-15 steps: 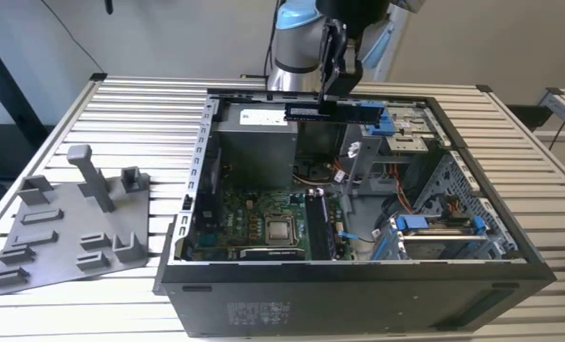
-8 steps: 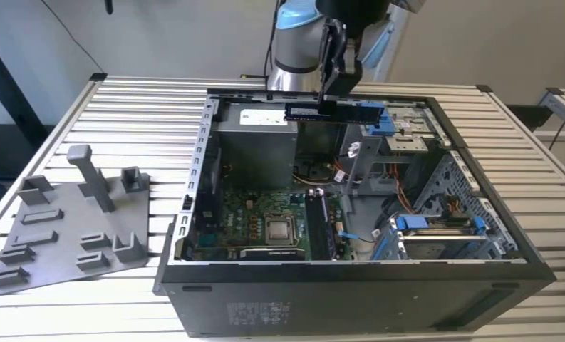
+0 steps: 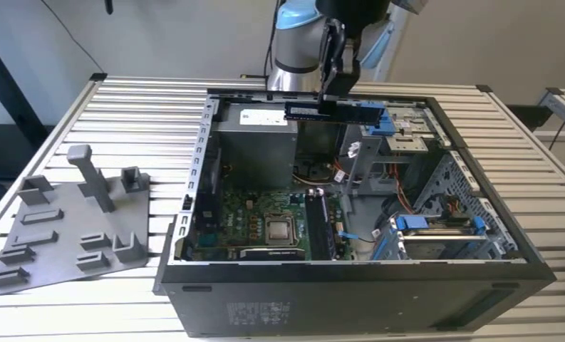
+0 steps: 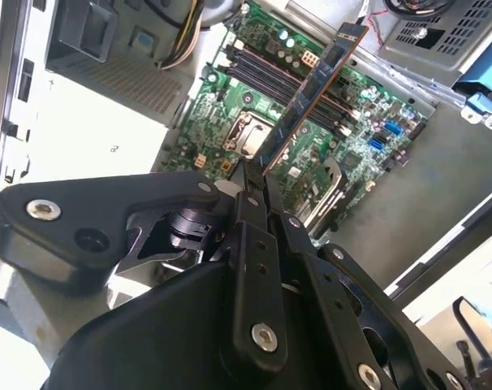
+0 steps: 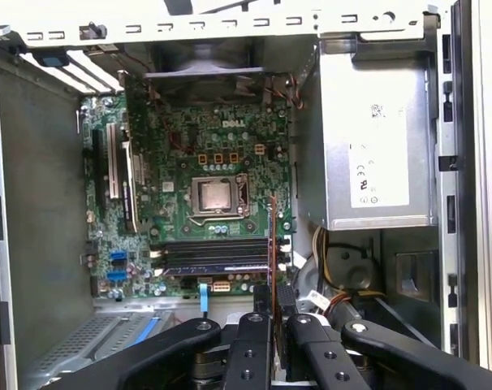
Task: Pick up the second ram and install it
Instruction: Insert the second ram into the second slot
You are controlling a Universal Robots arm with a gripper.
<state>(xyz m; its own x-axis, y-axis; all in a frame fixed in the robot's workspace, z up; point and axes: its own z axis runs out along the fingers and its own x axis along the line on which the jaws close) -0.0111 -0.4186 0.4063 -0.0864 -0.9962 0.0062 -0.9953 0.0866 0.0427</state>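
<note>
My gripper [image 3: 332,91] hangs over the far part of the open computer case [image 3: 358,274], shut on the second ram [image 3: 338,111], a long dark stick held level over the inside of the case. In the second wrist view the ram [image 4: 312,88] sticks out from the gripper [image 4: 251,180] over the green motherboard [image 4: 222,122]. In the first wrist view the ram [image 5: 271,244] shows edge-on as a thin line rising from the gripper [image 5: 272,307], crossing the end of the long black memory slots [image 5: 213,256] beside the processor socket [image 5: 217,195].
A grey fixture plate with pegs [image 3: 68,228] lies on the slatted table at the exterior view's left. Inside the case stand the power supply [image 5: 380,154], a drive cage with blue clips [image 3: 434,228] and loose cables [image 5: 335,268]. Case walls ring the motherboard.
</note>
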